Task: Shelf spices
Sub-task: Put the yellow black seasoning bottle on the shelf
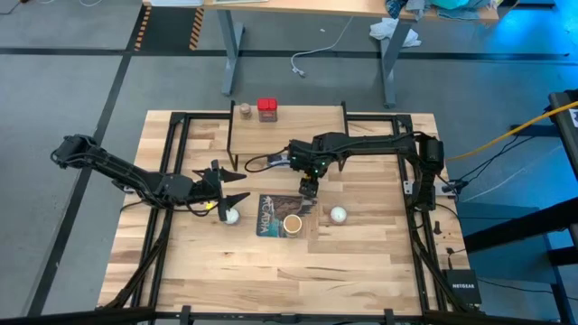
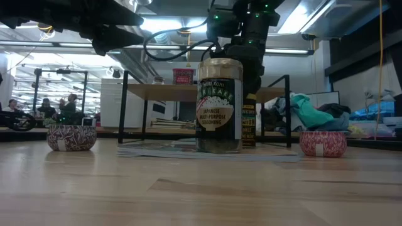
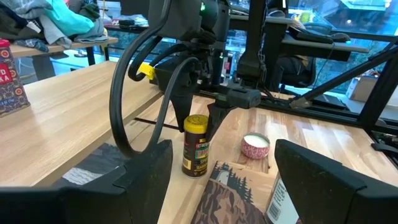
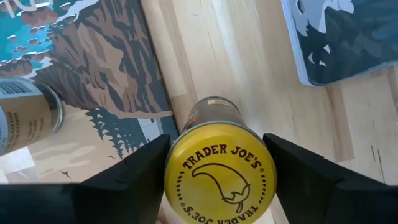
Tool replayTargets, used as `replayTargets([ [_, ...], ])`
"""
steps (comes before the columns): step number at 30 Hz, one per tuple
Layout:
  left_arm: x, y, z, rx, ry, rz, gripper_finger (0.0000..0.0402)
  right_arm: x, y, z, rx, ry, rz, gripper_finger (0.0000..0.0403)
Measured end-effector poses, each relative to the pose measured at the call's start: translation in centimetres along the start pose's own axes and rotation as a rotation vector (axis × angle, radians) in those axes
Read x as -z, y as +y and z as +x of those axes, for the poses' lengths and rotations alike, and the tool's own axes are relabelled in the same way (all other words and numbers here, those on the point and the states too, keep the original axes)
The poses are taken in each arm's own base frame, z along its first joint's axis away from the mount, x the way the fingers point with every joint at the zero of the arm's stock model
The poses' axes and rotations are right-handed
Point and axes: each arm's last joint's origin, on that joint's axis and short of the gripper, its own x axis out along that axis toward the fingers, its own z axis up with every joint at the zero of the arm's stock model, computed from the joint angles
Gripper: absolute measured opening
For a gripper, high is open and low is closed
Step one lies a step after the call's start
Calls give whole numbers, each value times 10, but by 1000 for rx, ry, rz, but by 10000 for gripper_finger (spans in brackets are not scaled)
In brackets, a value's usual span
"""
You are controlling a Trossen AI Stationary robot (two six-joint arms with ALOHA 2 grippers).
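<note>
The yellow jar stands upright on the table beside the picture book, with my right gripper over it, pointing down and shut on its lid. The wider tan jar stands on the book. On the shelf at the far side stand the red tin and a tiny brownish jar. My left gripper hovers level and open to the left of the book, with nothing between its fingers. My right gripper has the yellow jar's lid between its two fingers, one on each side of the lid's rim. The fingers come from above, pointing down. The jar stands upright with its base on the table.
One white-topped candle lies just under my left gripper; another white-topped candle lies right of the book. The shelf's black legs stand behind the right gripper. Bare tabletop lies toward the near edge.
</note>
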Motion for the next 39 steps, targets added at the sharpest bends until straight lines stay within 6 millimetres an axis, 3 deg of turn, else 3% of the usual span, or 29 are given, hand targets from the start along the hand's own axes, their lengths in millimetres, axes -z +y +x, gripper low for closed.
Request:
replayTargets([
  [4, 0, 0, 0, 0, 0, -1, 276, 0, 4, 1, -1, -1, 1, 235],
  [30, 0, 0, 0, 1, -1, -3, 276, 2, 21, 2, 16, -9, 2, 236],
  [39, 0, 0, 0, 0, 0, -1, 276, -10, 26, -21, 12, -55, -2, 236],
])
